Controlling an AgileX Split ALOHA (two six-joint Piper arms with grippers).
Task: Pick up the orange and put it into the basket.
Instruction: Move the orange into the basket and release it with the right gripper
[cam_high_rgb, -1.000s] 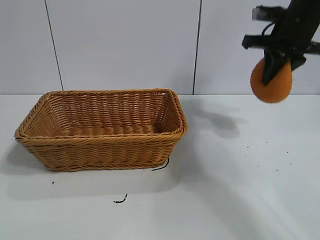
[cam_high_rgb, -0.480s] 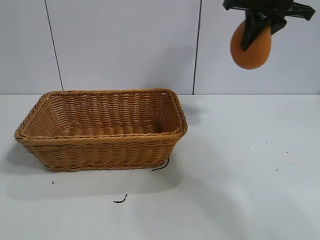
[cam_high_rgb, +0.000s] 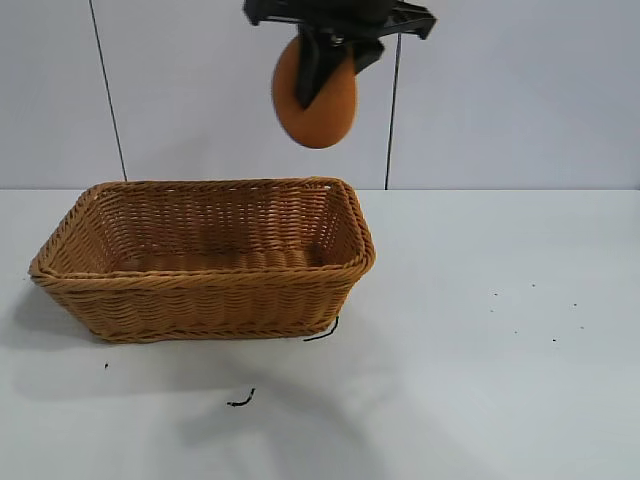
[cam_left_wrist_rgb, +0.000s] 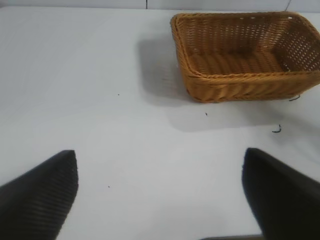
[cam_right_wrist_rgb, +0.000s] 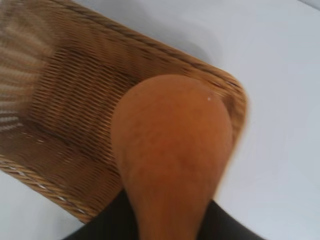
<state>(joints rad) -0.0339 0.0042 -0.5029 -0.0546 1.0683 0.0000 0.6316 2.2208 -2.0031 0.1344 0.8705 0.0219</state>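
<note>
- One orange (cam_high_rgb: 318, 105) hung clamped in the right gripper's (cam_high_rgb: 322, 70) jaws, above the basket.
- One basket (cam_high_rgb: 205, 283) sat on the tabletop (cam_high_rgb: 500, 350).
- Left gripper (cam_left_wrist_rgb: 160, 195): jaws spread wide, holding nothing.

Exterior camera faces the basket (cam_high_rgb: 205, 258) at a downward slant; both wrist cameras look down past their jaws — sharing it.

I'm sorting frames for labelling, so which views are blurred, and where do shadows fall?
Right wrist view: the basket is smeared, the orange soft. Exterior view: sharp, with a shadow on the table in front of the basket. Left wrist view: the left gripper fingers are dark and unfocused.
</note>
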